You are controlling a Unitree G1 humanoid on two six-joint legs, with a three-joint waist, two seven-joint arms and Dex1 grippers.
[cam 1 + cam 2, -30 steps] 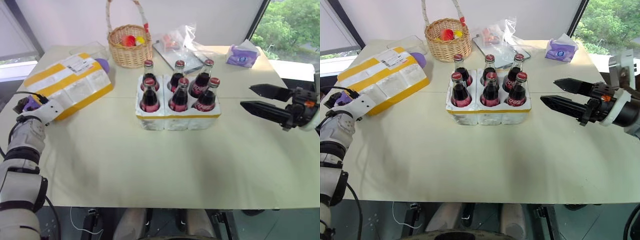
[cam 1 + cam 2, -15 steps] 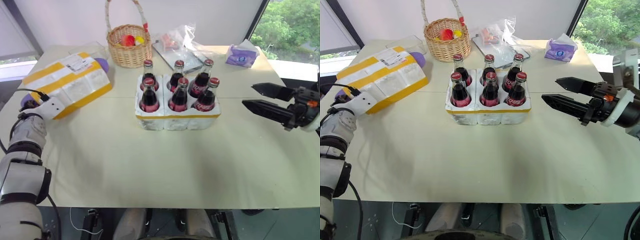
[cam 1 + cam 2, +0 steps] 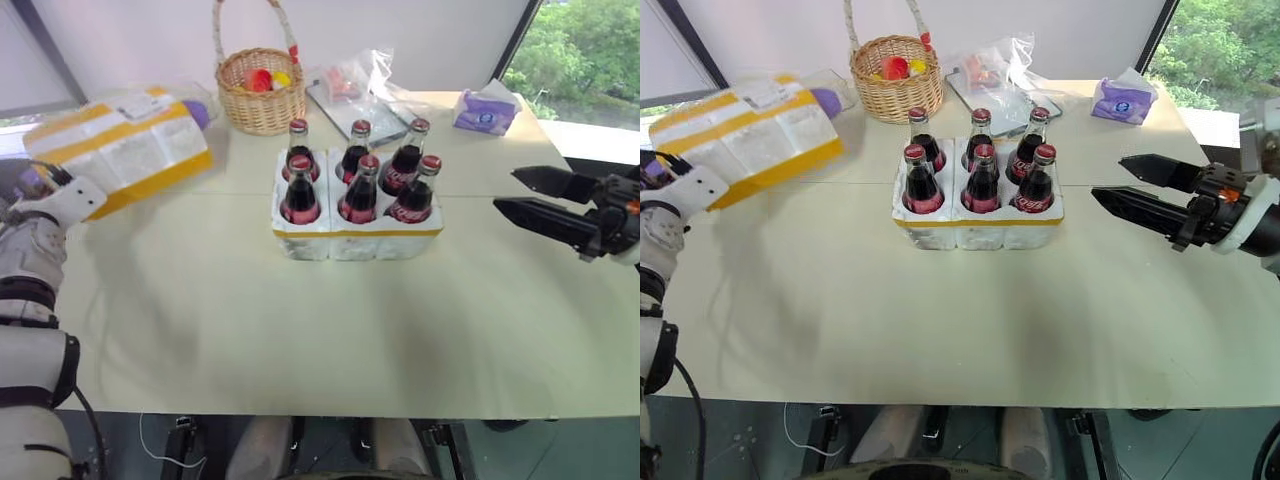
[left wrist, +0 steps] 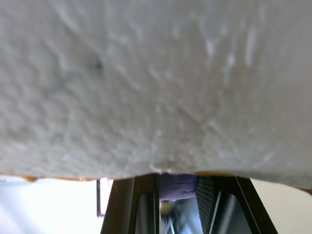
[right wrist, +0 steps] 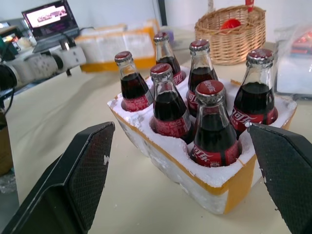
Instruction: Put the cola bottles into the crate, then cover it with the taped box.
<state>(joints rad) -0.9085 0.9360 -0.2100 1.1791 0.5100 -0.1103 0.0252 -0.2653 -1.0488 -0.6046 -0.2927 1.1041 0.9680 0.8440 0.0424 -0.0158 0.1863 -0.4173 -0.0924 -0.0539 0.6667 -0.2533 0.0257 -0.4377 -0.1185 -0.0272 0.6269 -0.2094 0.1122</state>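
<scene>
Several cola bottles (image 3: 358, 185) with red caps stand in the crate (image 3: 355, 240), a low white foam tray with a yellow strip, at the middle of the table. The taped box (image 3: 120, 150), white foam with yellow bands and a label, hangs tilted above the table's far left. My left gripper (image 3: 78, 197) is shut on its near edge; in the left wrist view the box's foam (image 4: 156, 83) sits right over the fingers (image 4: 124, 209). My right gripper (image 3: 506, 191) hovers open to the right of the crate, pointing at it, with nothing between its fingers (image 5: 78, 170).
A wicker basket (image 3: 260, 90) with coloured items stands behind the crate. Beside it lie a clear plastic bag (image 3: 355, 85) and a purple tissue pack (image 3: 482, 110). A purple object (image 3: 200, 112) sits behind the box. The table's front edge (image 3: 330, 412) is near.
My left gripper closed on the taped box's near edge and raised it off the table, tilting it. The right gripper moved slightly to the right.
</scene>
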